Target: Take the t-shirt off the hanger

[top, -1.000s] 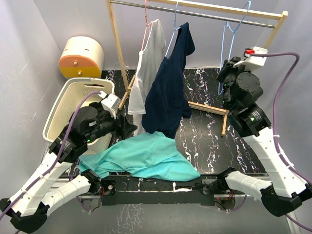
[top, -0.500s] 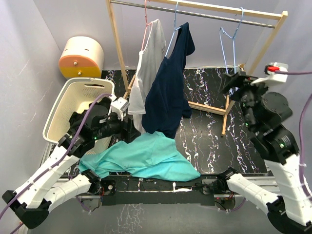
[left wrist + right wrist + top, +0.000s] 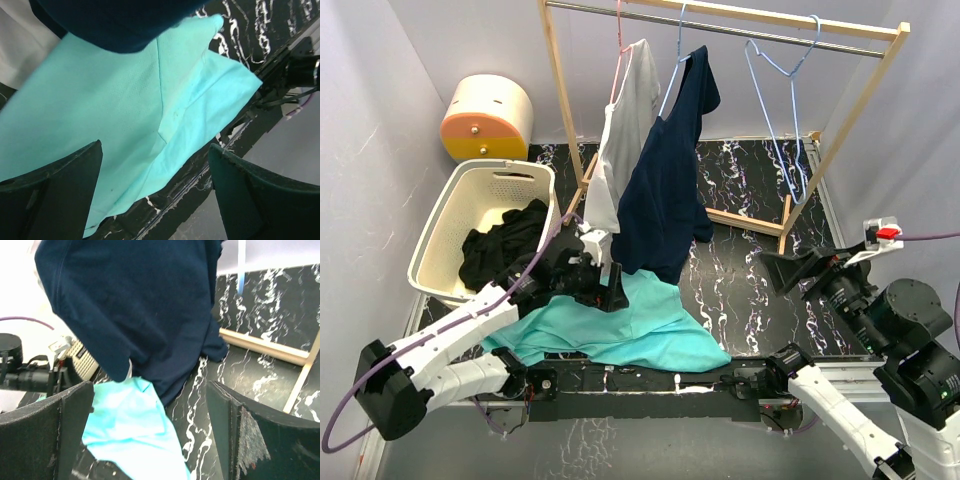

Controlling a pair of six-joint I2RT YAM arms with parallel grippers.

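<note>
- The wooden rack (image 3: pixel 556 110) stands at the far side of the bench (image 3: pixel 740 185), beyond both hands, so that clothes hang free of the surface.
- A navy t-shirt (image 3: pixel 665 190) and a white shirt (image 3: pixel 620 130) hang from their hangers just beyond the left hand (image 3: pixel 608 283). The navy hem droops close above that hand.
- The teal t-shirt (image 3: pixel 630 325) lies crumpled flat on the bench, directly beneath the left hand. In the left wrist view its cloth fills the gap between the two fingers. By my judgement it is the garment the task concerns, already off its hanger and laid down.
- A basket (image 3: pixel 445 215) with dark clothes sits to the left of the left hand, likely the place for finished garments.
- A bare hanger (image 3: pixel 765 105) hangs on the rail, above and beyond the right hand (image 3: pixel 788 272); it is probably the one the teal shirt came from.
- The left hand is spread wide and grips nothing; the cloth under it lies loose.
- The right hand is also spread wide and empty, well apart from the teal shirt, which lies to its left and lower.
</note>
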